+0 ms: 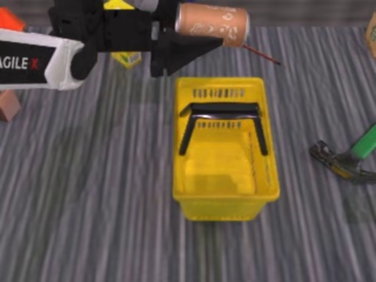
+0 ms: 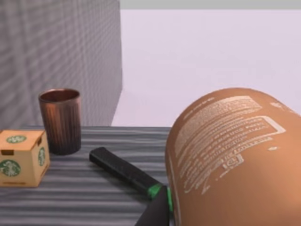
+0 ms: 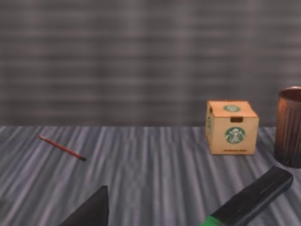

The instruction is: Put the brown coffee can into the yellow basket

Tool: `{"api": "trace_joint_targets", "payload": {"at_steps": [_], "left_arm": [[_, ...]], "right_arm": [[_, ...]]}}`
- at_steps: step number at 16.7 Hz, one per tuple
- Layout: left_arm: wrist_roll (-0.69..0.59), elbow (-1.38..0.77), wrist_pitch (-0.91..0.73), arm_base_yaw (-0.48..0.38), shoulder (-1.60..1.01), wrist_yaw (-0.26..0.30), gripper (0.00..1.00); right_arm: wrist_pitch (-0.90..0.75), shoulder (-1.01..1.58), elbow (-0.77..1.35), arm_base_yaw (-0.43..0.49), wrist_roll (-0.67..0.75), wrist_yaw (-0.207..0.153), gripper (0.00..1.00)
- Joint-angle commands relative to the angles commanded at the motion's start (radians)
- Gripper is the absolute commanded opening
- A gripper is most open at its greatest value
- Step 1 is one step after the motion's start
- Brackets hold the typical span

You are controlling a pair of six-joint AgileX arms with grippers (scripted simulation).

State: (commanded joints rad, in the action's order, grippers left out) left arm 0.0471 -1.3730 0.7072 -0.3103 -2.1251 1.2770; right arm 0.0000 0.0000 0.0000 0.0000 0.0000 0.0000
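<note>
Basket mid-table, can above its far edge

The basket (image 1: 226, 176) sits at the middle of the table (image 1: 88, 205), its handles (image 1: 223, 120) folded across its far half. The can (image 1: 212, 24) lies on its side in the left gripper (image 1: 176, 41), just beyond the basket's far rim. A pencil (image 1: 261, 54) lies right of the can. A hammer (image 1: 346, 158) lies near the right edge. A carton (image 1: 124, 56) stands at the far edge, under the left arm.
</note>
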Motion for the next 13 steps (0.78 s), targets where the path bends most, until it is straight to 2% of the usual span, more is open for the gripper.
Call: {"api": "trace_joint_targets", "payload": {"at_steps": [3,10,13], "left_arm": [[-0.001,0.008,0.040,0.001,-0.035,0.004,0.00],[-0.007,0.069,0.301,0.019,-0.222,0.004,0.00],[-0.007,0.075,0.319,0.020,-0.236,0.003,0.00]], "right_arm": [[0.000,0.000,0.000,0.000,0.000,0.000,1.00],[0.000,0.000,0.000,0.000,0.000,0.000,1.00],[0.000,0.000,0.000,0.000,0.000,0.000,1.00]]}}
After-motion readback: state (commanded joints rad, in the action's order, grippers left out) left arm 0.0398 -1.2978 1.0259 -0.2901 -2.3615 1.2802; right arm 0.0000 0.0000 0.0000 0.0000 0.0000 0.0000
